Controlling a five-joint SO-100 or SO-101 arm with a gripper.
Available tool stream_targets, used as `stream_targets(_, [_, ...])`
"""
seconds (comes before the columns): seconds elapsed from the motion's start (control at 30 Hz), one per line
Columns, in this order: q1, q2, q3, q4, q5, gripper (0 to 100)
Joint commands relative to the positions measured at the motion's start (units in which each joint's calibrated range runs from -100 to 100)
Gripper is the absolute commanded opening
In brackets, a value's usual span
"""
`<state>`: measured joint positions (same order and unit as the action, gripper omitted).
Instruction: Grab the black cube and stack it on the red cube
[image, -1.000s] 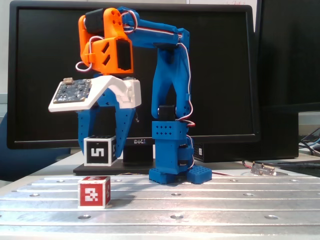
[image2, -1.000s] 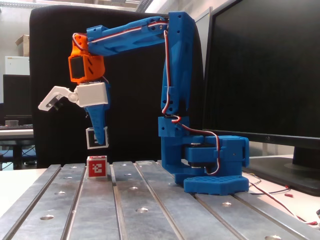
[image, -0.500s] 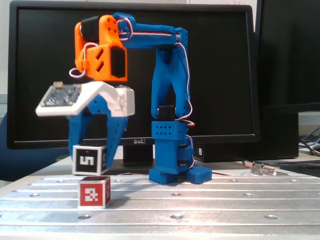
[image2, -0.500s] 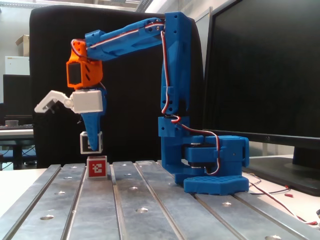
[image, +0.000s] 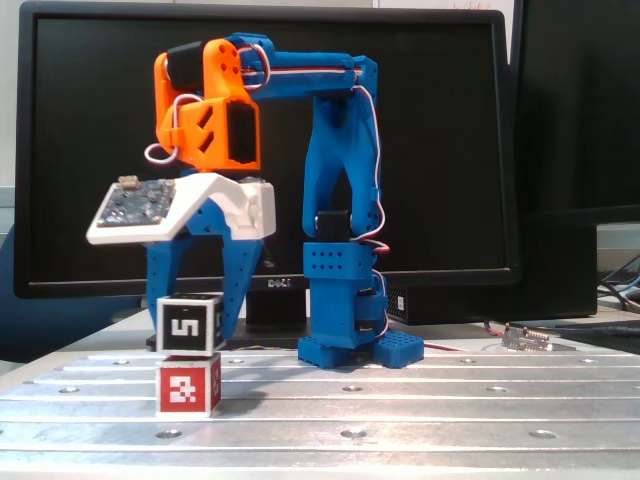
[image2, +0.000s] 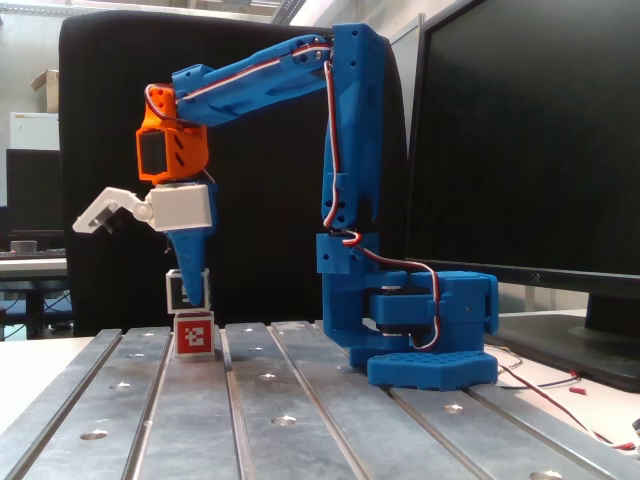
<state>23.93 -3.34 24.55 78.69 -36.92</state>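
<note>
The black cube (image: 189, 325) with a white "5" sits directly over the red cube (image: 188, 388), which stands on the metal table with its white pixel pattern facing front. The two cubes line up, and their faces meet or nearly meet. My gripper (image: 193, 322) comes down from above with its blue fingers (image: 240, 280) on either side of the black cube, shut on it. In the other fixed view the black cube (image2: 187, 291) is partly covered by the gripper (image2: 190, 292), just above the red cube (image2: 193, 335).
The arm's blue base (image: 345, 320) stands right of the cubes on the slotted metal table (image: 400, 410). A large dark monitor (image: 440, 150) fills the background. A small circuit board (image: 526, 338) and wires lie at the far right.
The gripper has lowered with the black cube and shifted over the red cube. The black cube went from hanging above and behind the red one to sitting right on top of it.
</note>
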Motion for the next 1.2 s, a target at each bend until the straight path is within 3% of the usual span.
stream_targets(0.0, [0.1, -3.8, 0.6, -1.9, 0.3, 15])
stream_targets(1.17, [1.4, -4.0, 3.6, -3.1, 4.4, 16])
